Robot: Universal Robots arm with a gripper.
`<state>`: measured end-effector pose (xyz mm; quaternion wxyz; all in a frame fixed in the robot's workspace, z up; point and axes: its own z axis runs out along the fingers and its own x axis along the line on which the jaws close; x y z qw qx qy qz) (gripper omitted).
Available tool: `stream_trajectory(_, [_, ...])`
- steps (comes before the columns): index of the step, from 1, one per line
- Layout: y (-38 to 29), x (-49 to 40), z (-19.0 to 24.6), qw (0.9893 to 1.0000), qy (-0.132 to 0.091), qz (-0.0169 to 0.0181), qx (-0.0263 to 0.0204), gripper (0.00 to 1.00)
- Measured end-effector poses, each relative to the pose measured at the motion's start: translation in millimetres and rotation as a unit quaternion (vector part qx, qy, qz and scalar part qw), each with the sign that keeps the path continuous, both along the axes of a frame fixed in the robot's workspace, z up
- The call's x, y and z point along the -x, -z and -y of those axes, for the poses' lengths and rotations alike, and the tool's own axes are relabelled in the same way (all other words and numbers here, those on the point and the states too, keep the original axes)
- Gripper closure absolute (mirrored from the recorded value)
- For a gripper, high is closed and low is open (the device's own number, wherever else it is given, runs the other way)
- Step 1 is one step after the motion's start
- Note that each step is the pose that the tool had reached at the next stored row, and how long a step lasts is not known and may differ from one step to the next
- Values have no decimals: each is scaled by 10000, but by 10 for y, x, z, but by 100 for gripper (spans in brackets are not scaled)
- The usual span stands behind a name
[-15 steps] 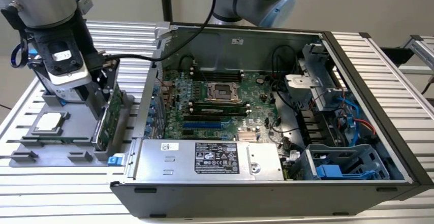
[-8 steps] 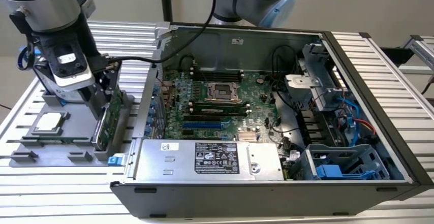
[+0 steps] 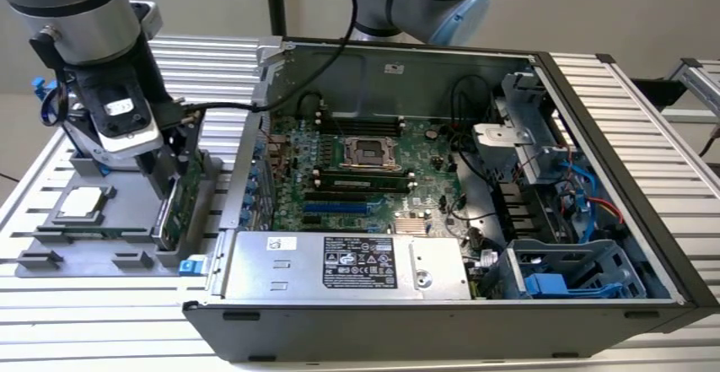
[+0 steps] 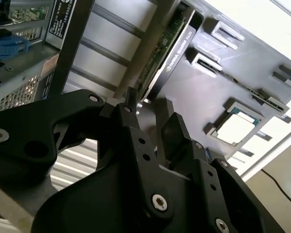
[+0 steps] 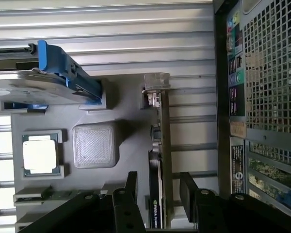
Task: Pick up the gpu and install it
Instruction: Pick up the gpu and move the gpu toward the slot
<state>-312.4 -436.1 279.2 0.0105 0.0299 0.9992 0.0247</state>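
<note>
The hand (image 5: 159, 178), its two fingers apart, straddles the one gpu (image 5: 163, 145), which stands on edge in the gray holder (image 5: 126, 111). One processor chip (image 5: 39, 154) lies nearby.

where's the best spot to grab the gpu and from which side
I'd take the gpu by its upper long edge, a finger on each flat face, coming straight down from above. It stands on edge in the gray holder, thin and upright, so that edge is exposed. The open gripper sits astride it.

Green-and-black gpu (image 5: 160, 165); black fingers (image 5: 187, 187); grey tray (image 5: 121, 104).
</note>
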Motion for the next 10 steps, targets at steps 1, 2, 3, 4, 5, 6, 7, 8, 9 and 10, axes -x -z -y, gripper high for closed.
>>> stream_trajectory(1, [15, 0, -1, 10000, -2, 0, 0, 0])
stream_trajectory(2, [30, 0, -1, 10000, -3, 0, 0, 0])
stream_trajectory(3, [45, 0, -1, 10000, -5, 0, 0, 0])
stream_trajectory(4, [61, 0, -2, 10000, -6, 0, 0, 0])
stream_trajectory(5, [76, 0, -2, 10000, -7, 1, -1, 0])
stream_trajectory(6, [89, 0, -2, 10000, -9, 0, 0, 0])
stream_trajectory(7, [102, 0, -2, 10000, -9, 0, 0, 0])
stream_trajectory(8, [115, 0, -2, 10000, -10, 0, 0, 0])
stream_trajectory(9, [126, -1, -2, 10000, -10, 0, 0, 0])
stream_trajectory(10, [138, -4, -2, 10000, -10, 0, 0, 0])
